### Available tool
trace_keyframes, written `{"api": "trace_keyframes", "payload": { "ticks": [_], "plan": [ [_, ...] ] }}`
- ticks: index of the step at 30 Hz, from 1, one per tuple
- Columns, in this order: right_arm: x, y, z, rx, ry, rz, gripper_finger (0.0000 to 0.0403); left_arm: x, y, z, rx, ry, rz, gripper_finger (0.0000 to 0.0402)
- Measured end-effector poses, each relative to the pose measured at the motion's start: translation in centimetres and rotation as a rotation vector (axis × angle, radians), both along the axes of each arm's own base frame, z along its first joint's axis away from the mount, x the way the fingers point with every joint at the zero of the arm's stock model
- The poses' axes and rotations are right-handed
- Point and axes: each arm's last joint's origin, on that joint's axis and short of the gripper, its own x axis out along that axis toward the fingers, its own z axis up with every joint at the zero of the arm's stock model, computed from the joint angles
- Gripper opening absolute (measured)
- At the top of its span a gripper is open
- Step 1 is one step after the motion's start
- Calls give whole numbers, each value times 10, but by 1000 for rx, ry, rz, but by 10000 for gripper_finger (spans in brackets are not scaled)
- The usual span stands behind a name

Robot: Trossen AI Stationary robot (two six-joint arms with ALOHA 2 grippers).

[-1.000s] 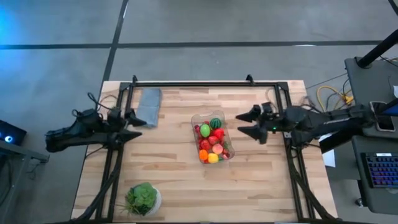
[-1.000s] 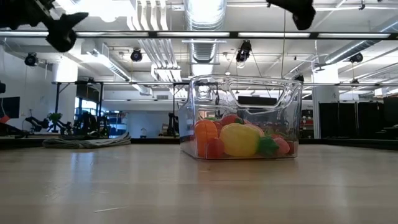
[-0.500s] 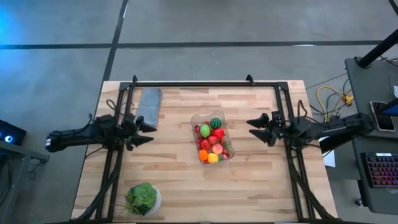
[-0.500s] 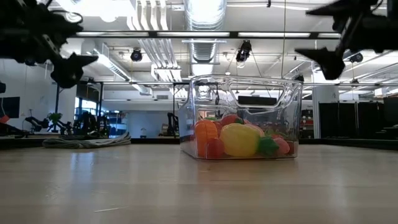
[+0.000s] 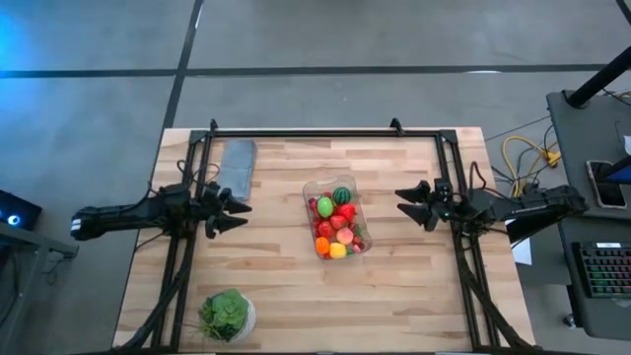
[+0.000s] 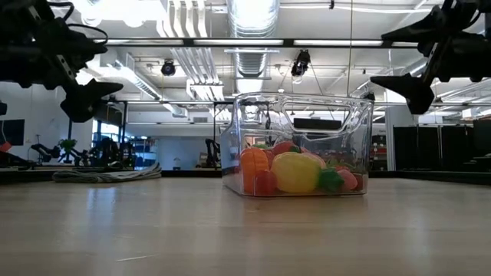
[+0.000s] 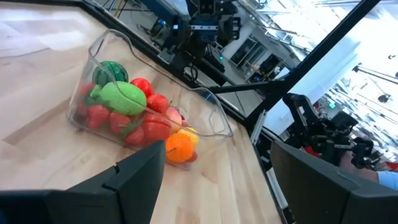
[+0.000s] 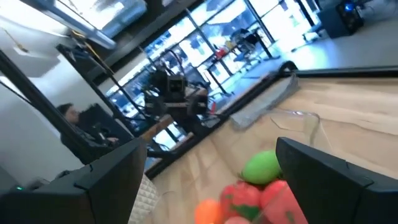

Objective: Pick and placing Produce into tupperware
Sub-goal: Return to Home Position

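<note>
The clear tupperware (image 5: 336, 217) stands on the table's middle, filled with produce (image 6: 295, 172): red berries, a green piece, an orange, a yellow piece and a striped melon (image 5: 342, 195). The left wrist view shows the tupperware (image 7: 211, 106) tipped in the picture with the produce (image 7: 134, 112) inside. My left gripper (image 5: 229, 210) is open, raised above the table left of the tub. My right gripper (image 5: 406, 204) is open, raised to the tub's right. Neither touches anything.
A grey folded cloth (image 5: 236, 168) lies at the far left. A leafy green head in a white bowl (image 5: 227, 316) sits near the near left edge. Black frame rails (image 5: 325, 131) border the table. Bare wood lies around the tub.
My right gripper has drawn back from beside the tub toward the table's right edge and come lower. My left gripper has moved a little toward the tub and lower. The tub and its produce have stayed put.
</note>
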Motion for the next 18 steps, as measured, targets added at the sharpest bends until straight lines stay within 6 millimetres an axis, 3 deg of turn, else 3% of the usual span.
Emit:
{"api": "trace_keyframes", "payload": {
  "ticks": [18],
  "plan": [
    [1, 0, -2, 16, 17, 4, 350, 2, 0, -1, 1, -14, -1, 277]
  ]
}}
